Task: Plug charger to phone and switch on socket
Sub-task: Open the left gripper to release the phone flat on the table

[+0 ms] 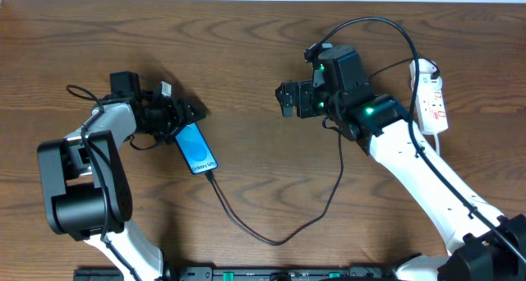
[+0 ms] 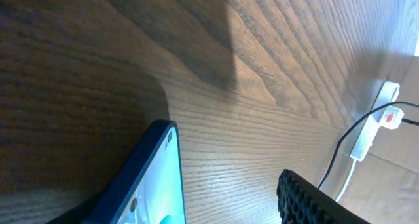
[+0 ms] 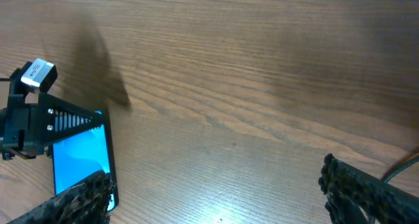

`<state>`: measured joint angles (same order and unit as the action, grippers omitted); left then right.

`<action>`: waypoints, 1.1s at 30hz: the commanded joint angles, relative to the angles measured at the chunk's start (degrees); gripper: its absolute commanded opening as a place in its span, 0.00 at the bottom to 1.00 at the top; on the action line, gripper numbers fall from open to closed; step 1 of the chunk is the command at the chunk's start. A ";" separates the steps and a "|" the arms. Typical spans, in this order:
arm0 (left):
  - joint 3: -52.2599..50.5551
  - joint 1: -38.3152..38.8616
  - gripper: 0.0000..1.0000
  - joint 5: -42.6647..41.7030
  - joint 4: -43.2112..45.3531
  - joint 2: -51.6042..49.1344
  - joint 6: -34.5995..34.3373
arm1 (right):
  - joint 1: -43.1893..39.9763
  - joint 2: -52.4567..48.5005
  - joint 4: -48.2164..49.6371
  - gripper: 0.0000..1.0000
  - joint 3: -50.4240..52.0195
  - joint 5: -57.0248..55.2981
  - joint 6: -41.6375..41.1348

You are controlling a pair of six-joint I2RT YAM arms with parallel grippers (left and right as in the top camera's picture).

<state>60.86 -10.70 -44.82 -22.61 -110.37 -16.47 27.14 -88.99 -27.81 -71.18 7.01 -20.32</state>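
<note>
The wooden table [image 1: 246,34] carries the phone [image 1: 197,148] with the charger [image 1: 271,238] in it. The socket [image 1: 431,96] lies far right. Left gripper [image 1: 182,122] and right gripper [image 1: 288,99] stand open.

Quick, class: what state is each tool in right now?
Left tool: open, phone beside one finger.
Right tool: open, empty.

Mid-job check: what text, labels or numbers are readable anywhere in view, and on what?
None legible.
phone: white print on the screen, too small to read.
socket: red markings, too small to read.
white tag on left gripper: blurred.
</note>
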 commanded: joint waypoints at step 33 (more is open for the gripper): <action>-1.79 -0.09 0.89 18.03 -7.50 -2.47 -0.42 | 0.33 0.87 -0.13 0.99 -0.48 -0.46 0.68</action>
<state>62.35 -10.37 -39.35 -28.25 -108.62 -16.64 27.14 -88.99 -27.83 -71.18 7.01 -20.32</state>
